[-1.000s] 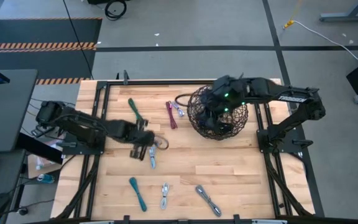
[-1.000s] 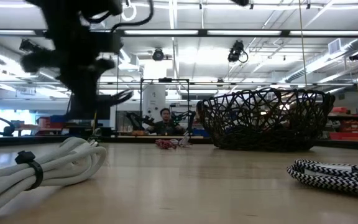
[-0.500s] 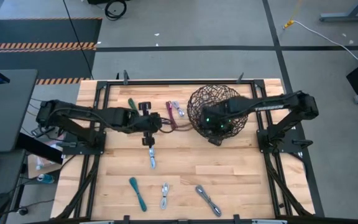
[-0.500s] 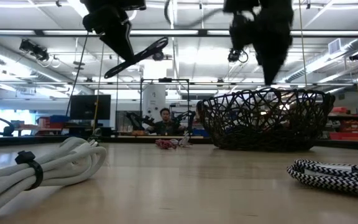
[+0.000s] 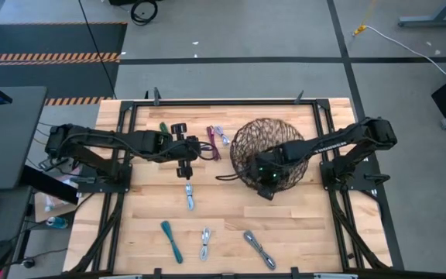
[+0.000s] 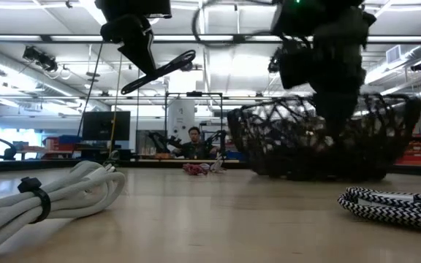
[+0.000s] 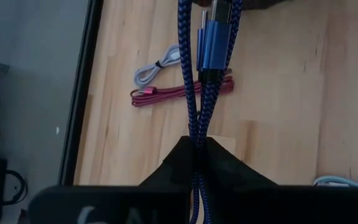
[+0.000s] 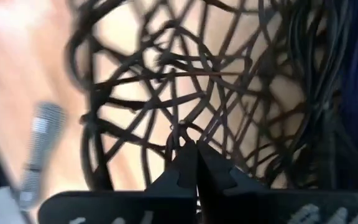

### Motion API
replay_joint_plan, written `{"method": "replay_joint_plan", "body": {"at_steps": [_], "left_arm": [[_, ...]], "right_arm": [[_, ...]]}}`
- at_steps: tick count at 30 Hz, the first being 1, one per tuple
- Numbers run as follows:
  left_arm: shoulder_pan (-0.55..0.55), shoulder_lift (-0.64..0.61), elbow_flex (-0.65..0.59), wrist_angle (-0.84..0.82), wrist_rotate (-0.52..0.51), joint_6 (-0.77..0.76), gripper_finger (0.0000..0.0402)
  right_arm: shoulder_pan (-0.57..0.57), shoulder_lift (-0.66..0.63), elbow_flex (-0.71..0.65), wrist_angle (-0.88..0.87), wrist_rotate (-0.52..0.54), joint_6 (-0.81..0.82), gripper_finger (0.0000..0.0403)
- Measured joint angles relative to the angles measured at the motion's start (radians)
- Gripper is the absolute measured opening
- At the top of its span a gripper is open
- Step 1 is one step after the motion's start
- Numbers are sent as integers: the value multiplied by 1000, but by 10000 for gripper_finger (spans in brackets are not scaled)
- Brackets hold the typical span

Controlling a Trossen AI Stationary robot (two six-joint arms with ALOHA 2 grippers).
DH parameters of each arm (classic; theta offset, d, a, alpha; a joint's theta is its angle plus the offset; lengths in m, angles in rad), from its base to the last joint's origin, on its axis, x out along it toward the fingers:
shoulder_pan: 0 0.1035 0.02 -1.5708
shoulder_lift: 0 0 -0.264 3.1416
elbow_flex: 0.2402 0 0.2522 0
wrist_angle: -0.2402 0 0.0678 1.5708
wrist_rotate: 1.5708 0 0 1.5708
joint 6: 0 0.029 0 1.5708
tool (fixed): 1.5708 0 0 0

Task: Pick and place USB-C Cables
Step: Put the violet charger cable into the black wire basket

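A blue braided cable (image 7: 199, 81) hangs clamped between the closed fingers of the left pincer (image 5: 183, 149), held above the counter (image 5: 285, 209) toward its far edge, left of the basket (image 5: 268, 152). Just beyond it on the wood lie a maroon cable (image 7: 179, 93) and a pale grey cable (image 7: 157, 67), side by side. A green cable (image 5: 162, 129) lies near the far-left corner. A light cable (image 5: 189, 196) rests near the counter's middle; along the near edge sit a teal cable (image 5: 171, 240), a white cable (image 5: 205, 242) and a grey striped cable (image 5: 259, 249). The right pincer (image 5: 265, 172) has its fingers pinched shut on the basket's wire rim at its near side.
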Motion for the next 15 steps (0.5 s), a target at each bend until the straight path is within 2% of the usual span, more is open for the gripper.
{"method": "replay_joint_plan", "body": {"at_steps": [7,11,15], "left_arm": [[0,0,0,7,1,1,20],[0,0,0,17,1,1,20],[0,0,0,24,1,30,19]], "right_arm": [[55,0,126,109,-10,34,0],[67,0,234,89,27,-9,0],[67,-4,408,-20,100,-94,0]]}}
